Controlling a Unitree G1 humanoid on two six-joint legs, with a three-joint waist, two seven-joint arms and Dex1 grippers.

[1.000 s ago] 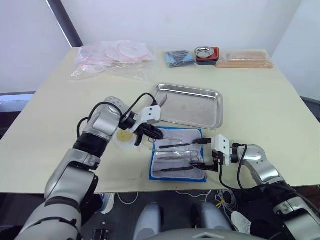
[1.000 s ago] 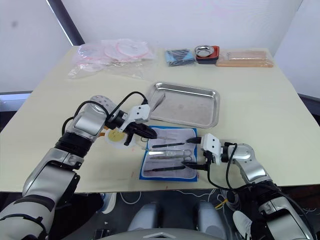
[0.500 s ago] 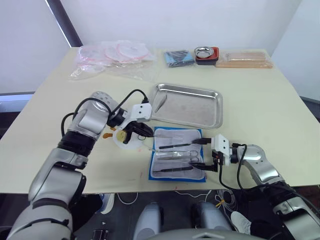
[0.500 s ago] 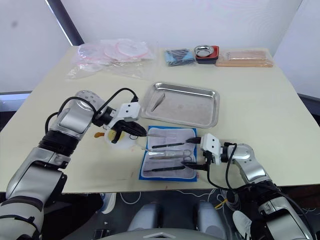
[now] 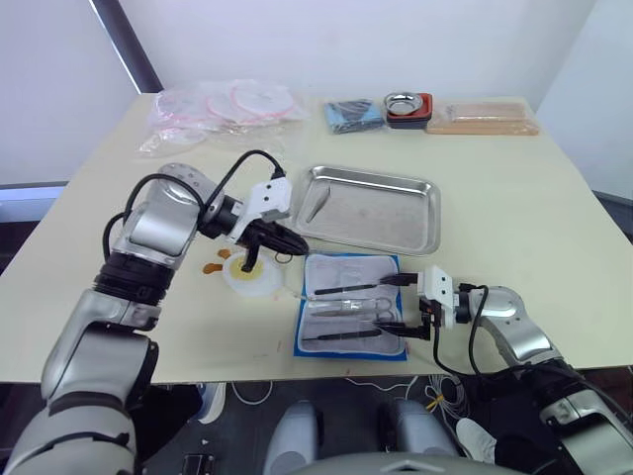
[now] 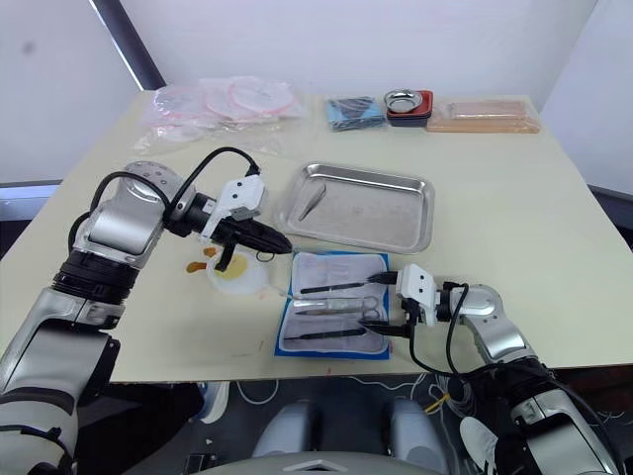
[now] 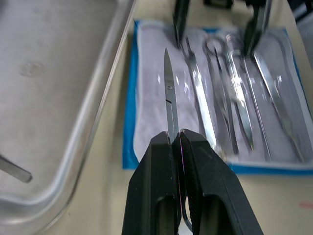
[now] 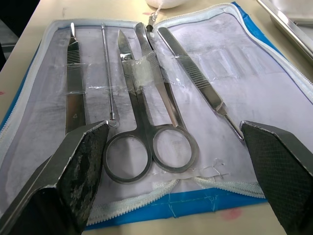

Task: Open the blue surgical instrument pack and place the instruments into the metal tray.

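The blue surgical instrument pack [image 5: 351, 306] lies unzipped and flat on the bench [image 5: 514, 198], just in front of the metal tray [image 5: 386, 213], with several instruments [image 8: 146, 98] tucked in its pale lining. The left claw [image 7: 176, 142] is clenched on a slim pair of scissors [image 7: 169, 100], held between tray and pack. The right claw [image 5: 404, 302] sits spread wide at the pack's right edge. One instrument [image 5: 309, 203] lies in the tray.

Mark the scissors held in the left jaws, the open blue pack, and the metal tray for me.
scissors [image 7: 169, 95], left wrist view, on the blade above the grip.
blue surgical instrument pack [image 5: 388, 268], left eye view, on its pale lining.
metal tray [image 5: 386, 213], left eye view, on its bare floor.
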